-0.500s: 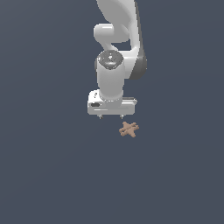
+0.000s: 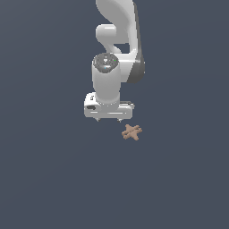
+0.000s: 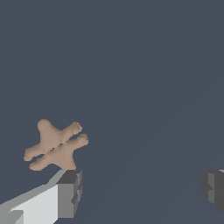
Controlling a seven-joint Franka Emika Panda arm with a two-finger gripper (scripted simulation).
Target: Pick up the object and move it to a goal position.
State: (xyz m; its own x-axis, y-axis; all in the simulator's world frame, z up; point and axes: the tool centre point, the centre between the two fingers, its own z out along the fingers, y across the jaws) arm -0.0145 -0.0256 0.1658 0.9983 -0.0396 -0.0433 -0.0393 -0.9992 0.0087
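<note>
Since the earlier frame my arm has moved a little away from the object, and I am not over it. Nearest, my gripper (image 2: 109,120) hangs with fingers (image 3: 70,192) wide apart, holding nothing. Beyond, the object (image 2: 131,132) lies flat, toward the exterior view's right, outside one finger, not between them.

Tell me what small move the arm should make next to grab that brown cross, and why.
Probably shift toward the exterior view's right until centred over the X-shaped piece. The gripper is open and empty, and the piece lies beside one finger, not between them.
</note>
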